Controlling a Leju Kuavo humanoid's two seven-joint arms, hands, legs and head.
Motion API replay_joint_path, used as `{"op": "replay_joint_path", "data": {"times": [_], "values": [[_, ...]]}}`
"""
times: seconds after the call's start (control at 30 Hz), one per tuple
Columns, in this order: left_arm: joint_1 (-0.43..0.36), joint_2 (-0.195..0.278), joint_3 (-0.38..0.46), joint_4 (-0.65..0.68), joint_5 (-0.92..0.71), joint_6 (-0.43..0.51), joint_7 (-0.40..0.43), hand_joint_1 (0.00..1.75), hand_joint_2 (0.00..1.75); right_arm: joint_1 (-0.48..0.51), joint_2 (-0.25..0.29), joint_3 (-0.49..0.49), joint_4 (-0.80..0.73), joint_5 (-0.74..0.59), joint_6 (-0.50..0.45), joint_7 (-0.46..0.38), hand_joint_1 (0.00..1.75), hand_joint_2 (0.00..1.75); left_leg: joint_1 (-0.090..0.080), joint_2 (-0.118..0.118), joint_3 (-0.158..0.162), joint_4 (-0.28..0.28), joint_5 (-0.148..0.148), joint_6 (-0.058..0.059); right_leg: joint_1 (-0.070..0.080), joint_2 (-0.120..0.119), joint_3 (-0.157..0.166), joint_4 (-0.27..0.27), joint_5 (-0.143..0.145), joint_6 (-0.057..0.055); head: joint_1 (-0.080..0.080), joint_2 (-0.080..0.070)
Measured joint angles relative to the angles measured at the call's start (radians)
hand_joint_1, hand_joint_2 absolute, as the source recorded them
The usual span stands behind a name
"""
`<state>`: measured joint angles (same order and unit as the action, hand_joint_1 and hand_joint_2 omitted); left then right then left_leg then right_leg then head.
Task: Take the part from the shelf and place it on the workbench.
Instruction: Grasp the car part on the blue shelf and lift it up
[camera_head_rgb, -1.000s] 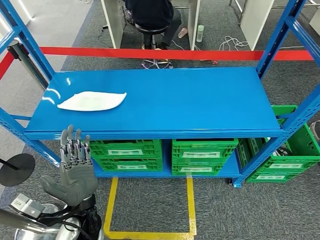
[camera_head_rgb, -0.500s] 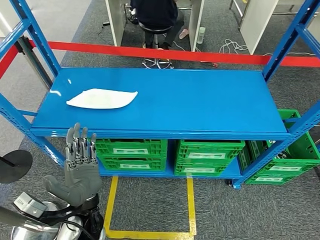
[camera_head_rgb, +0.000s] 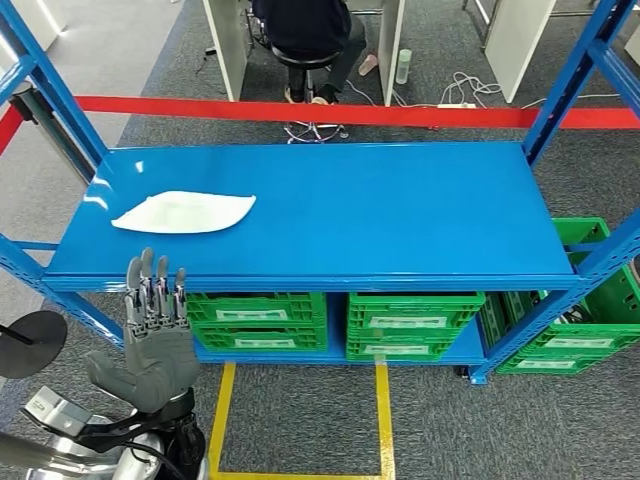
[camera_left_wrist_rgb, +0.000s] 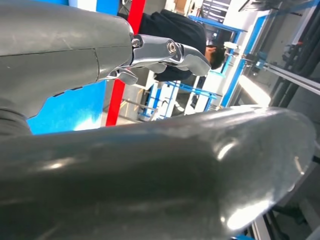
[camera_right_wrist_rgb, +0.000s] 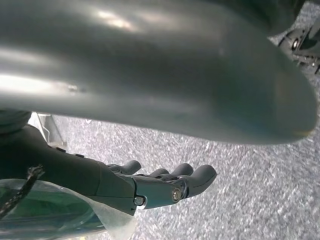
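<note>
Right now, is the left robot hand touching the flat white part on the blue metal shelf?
Apart. In the head view the left robot hand is raised in front of the blue metal shelf, and bare shelf separates its fingertips from the flat white part.

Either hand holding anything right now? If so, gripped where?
Nothing held: left hand is raised with fingers apart below the white part on the shelf; right hand hangs over carpet, fingers extended.
</note>
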<state>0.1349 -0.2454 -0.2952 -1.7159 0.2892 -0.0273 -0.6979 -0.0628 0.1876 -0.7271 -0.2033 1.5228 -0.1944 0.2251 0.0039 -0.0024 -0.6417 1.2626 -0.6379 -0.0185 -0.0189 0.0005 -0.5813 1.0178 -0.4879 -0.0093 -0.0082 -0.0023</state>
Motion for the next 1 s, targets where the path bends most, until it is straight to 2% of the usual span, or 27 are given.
{"op": "replay_joint_path", "data": {"times": [0.03, 0.07, 0.1, 0.13, 0.17, 0.2, 0.23, 0.37, 0.4, 0.43, 0.5, 0.53, 0.57, 0.6, 0.63, 0.7, 0.73, 0.77, 0.83, 0.9, 0.93, 1.0], "values": [[0.001, 0.000, 0.001, 0.000, 0.000, 0.001, 0.000, 0.00, 0.00, 0.000, 0.000, 0.000, 0.000, 0.001, 0.000, -0.001, 0.00, 0.00, 0.001, 0.000, -0.026, 0.038, 0.000, -0.001, 0.000, 0.000, 0.004, 0.000, -0.003, 0.000, 0.000, 0.000], [0.001, 0.000, 0.002, 0.000, 0.000, 0.002, 0.000, 0.00, 0.00, 0.000, 0.000, 0.000, 0.000, 0.001, 0.000, -0.002, 0.00, 0.00, 0.002, 0.000, -0.034, 0.036, 0.022, 0.000, 0.000, 0.001, 0.010, 0.000, -0.007, 0.000, 0.000, 0.000], [0.001, 0.000, 0.002, 0.000, 0.000, 0.004, 0.000, 0.00, 0.00, 0.000, 0.000, 0.000, 0.000, 0.002, 0.001, -0.003, 0.00, 0.00, 0.003, 0.000, -0.023, -0.003, 0.061, 0.002, 0.000, 0.003, 0.017, 0.000, -0.011, 0.001, 0.000, 0.000], [0.001, 0.000, 0.003, 0.000, 0.000, 0.006, 0.000, 0.00, 0.00, 0.000, 0.000, 0.000, 0.000, 0.002, 0.001, -0.004, 0.00, 0.00, 0.002, 0.000, 0.001, -0.071, 0.110, 0.006, 0.000, 0.004, 0.025, 0.000, -0.016, 0.004, 0.000, 0.000], [0.001, 0.000, 0.003, 0.000, 0.000, 0.007, 0.000, 0.00, 0.00, 0.000, 0.000, 0.000, 0.000, 0.002, 0.001, -0.004, 0.00, 0.00, 0.000, 0.000, 0.027, -0.135, 0.144, 0.011, 0.001, 0.005, 0.031, 0.000, -0.020, 0.007, 0.000, 0.000], [0.001, 0.000, 0.003, 0.000, 0.000, 0.008, 0.000, 0.00, 0.00, 0.000, 0.000, 0.000, 0.000, 0.002, 0.002, -0.005, 0.00, 0.00, -0.002, 0.000, 0.048, -0.189, 0.164, 0.016, 0.003, 0.006, 0.033, 0.000, -0.024, 0.012, 0.000, 0.000], [0.000, -0.001, 0.003, 0.000, 0.000, 0.008, 0.000, 0.00, 0.00, -0.001, 0.000, 0.000, 0.000, 0.002, 0.002, -0.005, 0.00, 0.00, -0.004, 0.000, 0.060, -0.219, 0.169, 0.021, 0.004, 0.005, 0.033, -0.001, -0.026, 0.017, 0.001, 0.000], [0.001, -0.003, 0.004, 0.000, 0.001, 0.009, -0.001, 0.00, 0.00, -0.002, 0.000, 0.000, 0.000, 0.003, 0.002, -0.006, 0.00, 0.00, -0.002, -0.001, 0.068, -0.244, 0.163, 0.038, 0.003, 0.000, 0.027, 0.005, -0.037, 0.039, 0.002, 0.000], [0.000, -0.004, 0.003, 0.000, 0.001, 0.009, -0.002, 0.00, 0.00, -0.003, 0.000, 0.000, 0.000, 0.003, 0.002, -0.006, 0.00, 0.00, 0.000, -0.001, 0.071, -0.249, 0.165, 0.043, 0.003, 0.000, 0.013, 0.032, -0.055, 0.043, 0.004, 0.000], [0.000, -0.004, 0.003, 0.000, 0.001, 0.009, -0.002, 0.00, 0.00, -0.003, 0.000, 0.000, 0.000, 0.003, 0.002, -0.006, 0.00, 0.00, 0.001, 0.000, 0.075, -0.252, 0.165, 0.048, 0.003, 0.000, -0.013, 0.082, -0.080, 0.046, 0.006, 0.000], [0.000, -0.004, 0.003, 0.000, 0.001, 0.010, -0.002, 0.00, 0.00, -0.002, 0.000, 0.000, 0.000, 0.003, 0.002, -0.006, 0.00, 0.00, -0.001, 0.001, 0.076, -0.252, 0.163, 0.054, 0.003, 0.000, -0.083, 0.215, -0.135, 0.050, 0.010, 0.000], [0.000, -0.004, 0.004, 0.000, 0.001, 0.010, -0.002, 0.00, 0.00, -0.001, 0.000, 0.000, 0.000, 0.003, 0.002, -0.006, 0.00, 0.00, -0.002, 0.001, 0.077, -0.252, 0.161, 0.055, 0.003, 0.000, -0.111, 0.261, -0.144, 0.051, 0.010, 0.000], [0.000, -0.004, 0.004, 0.000, 0.001, 0.010, -0.002, 0.00, 0.00, 0.000, 0.000, 0.000, 0.000, 0.003, 0.002, -0.006, 0.00, 0.00, -0.003, 0.000, 0.079, -0.251, 0.159, 0.056, 0.003, 0.000, -0.122, 0.272, -0.133, 0.051, 0.010, 0.000], [0.000, -0.004, 0.004, 0.000, 0.001, 0.010, -0.002, 0.00, 0.00, 0.001, 0.000, 0.000, 0.000, 0.003, 0.002, -0.006, 0.00, 0.00, -0.003, -0.001, 0.082, -0.251, 0.157, 0.055, 0.003, 0.000, -0.112, 0.241, -0.103, 0.050, 0.010, 0.000], [0.000, -0.004, 0.004, 0.000, 0.001, 0.011, -0.002, 0.00, 0.00, 0.000, 0.000, 0.000, 0.000, 0.003, 0.002, -0.006, 0.00, 0.00, -0.003, -0.002, 0.087, -0.251, 0.153, 0.053, 0.003, 0.000, -0.084, 0.176, -0.060, 0.048, 0.010, 0.000], [0.000, -0.004, 0.004, 0.000, 0.002, 0.013, -0.002, 0.00, 0.00, -0.002, 0.000, 0.000, 0.000, 0.003, 0.002, -0.006, 0.00, 0.00, -0.006, -0.003, 0.095, -0.248, 0.145, 0.046, 0.005, 0.000, -0.022, 0.049, -0.008, 0.041, 0.010, 0.000], [0.000, -0.004, 0.004, 0.000, 0.003, 0.015, -0.001, 0.00, 0.00, -0.003, 0.000, 0.000, 0.000, 0.003, 0.002, -0.006, 0.00, 0.00, -0.008, -0.002, 0.096, -0.246, 0.142, 0.041, 0.006, 0.001, -0.003, 0.014, -0.001, 0.037, 0.009, 0.000], [0.000, -0.004, 0.004, 0.000, 0.004, 0.017, -0.001, 0.00, 0.00, -0.003, 0.000, 0.000, 0.000, 0.002, 0.002, -0.006, 0.00, 0.00, -0.009, -0.002, 0.096, -0.245, 0.141, 0.037, 0.008, 0.002, 0.005, 0.004, -0.005, 0.033, 0.008, 0.000], [0.000, -0.004, 0.004, 0.000, 0.005, 0.023, 0.001, 0.00, 0.00, -0.002, 0.000, 0.000, 0.000, 0.002, 0.002, -0.005, 0.00, 0.00, -0.008, -0.002, 0.096, -0.245, 0.139, 0.031, 0.008, 0.004, 0.008, 0.000, -0.005, 0.025, 0.006, 0.000], [-0.001, -0.003, 0.005, 0.000, 0.006, 0.031, 0.003, 0.00, 0.00, -0.001, 0.000, 0.000, 0.000, 0.002, 0.001, -0.004, 0.00, 0.00, -0.007, -0.001, 0.089, -0.220, 0.118, 0.020, 0.004, 0.002, 0.013, -0.003, -0.004, 0.015, 0.002, 0.000], [-0.001, -0.003, 0.005, 0.000, 0.005, 0.033, 0.003, 0.00, 0.00, -0.002, 0.000, 0.000, 0.000, 0.002, 0.001, -0.004, 0.00, 0.00, -0.005, -0.001, 0.071, -0.179, 0.093, 0.014, 0.002, 0.001, 0.015, -0.005, -0.004, 0.010, 0.000, 0.000], [0.000, -0.002, 0.005, 0.000, 0.005, 0.034, 0.003, 0.00, 0.00, -0.002, 0.000, 0.000, 0.000, 0.004, 0.002, -0.004, 0.00, 0.00, -0.001, 0.000, 0.006, -0.044, 0.031, 0.005, 0.001, -0.001, 0.017, -0.005, -0.007, 0.004, -0.004, 0.000]]}}
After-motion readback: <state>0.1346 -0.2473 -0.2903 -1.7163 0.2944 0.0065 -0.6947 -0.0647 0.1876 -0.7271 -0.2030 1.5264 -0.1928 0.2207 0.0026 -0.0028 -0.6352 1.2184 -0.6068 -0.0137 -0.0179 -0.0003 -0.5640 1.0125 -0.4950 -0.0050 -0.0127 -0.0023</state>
